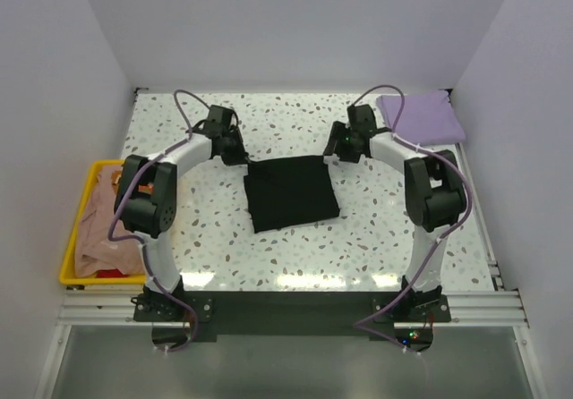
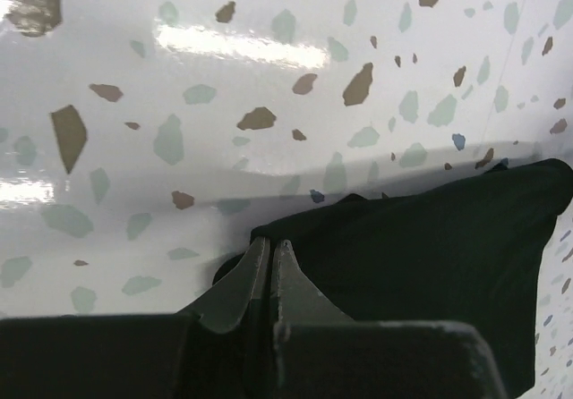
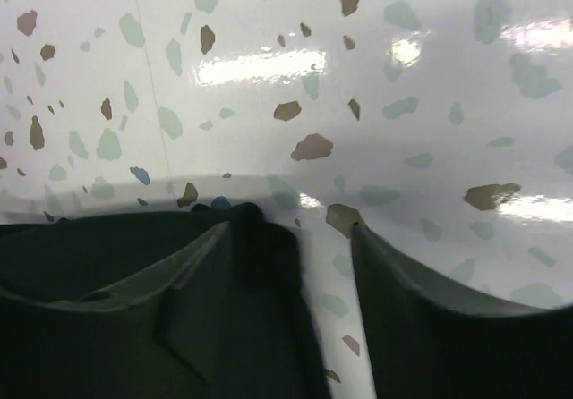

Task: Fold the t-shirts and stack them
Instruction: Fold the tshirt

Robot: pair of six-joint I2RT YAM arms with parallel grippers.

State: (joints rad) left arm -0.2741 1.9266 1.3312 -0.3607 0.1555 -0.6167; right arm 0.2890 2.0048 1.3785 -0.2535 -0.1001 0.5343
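The black t-shirt (image 1: 291, 193) lies folded into a rough square at the table's middle. My left gripper (image 1: 235, 153) is at its far left corner. In the left wrist view the left gripper (image 2: 271, 245) is shut, with the black cloth (image 2: 421, 256) at and around the fingertips. My right gripper (image 1: 338, 148) is at the far right corner. In the right wrist view the right gripper (image 3: 294, 229) is open: one finger lies over the black cloth (image 3: 89, 247), the other over bare table. The lavender t-shirt (image 1: 421, 117) lies folded at the back right. The peach-tan t-shirt (image 1: 98, 220) lies crumpled in the yellow tray (image 1: 73, 229).
The yellow tray stands off the table's left edge. White walls close in the back and both sides. Both arm bases are bolted on the rail at the near edge (image 1: 286, 308).
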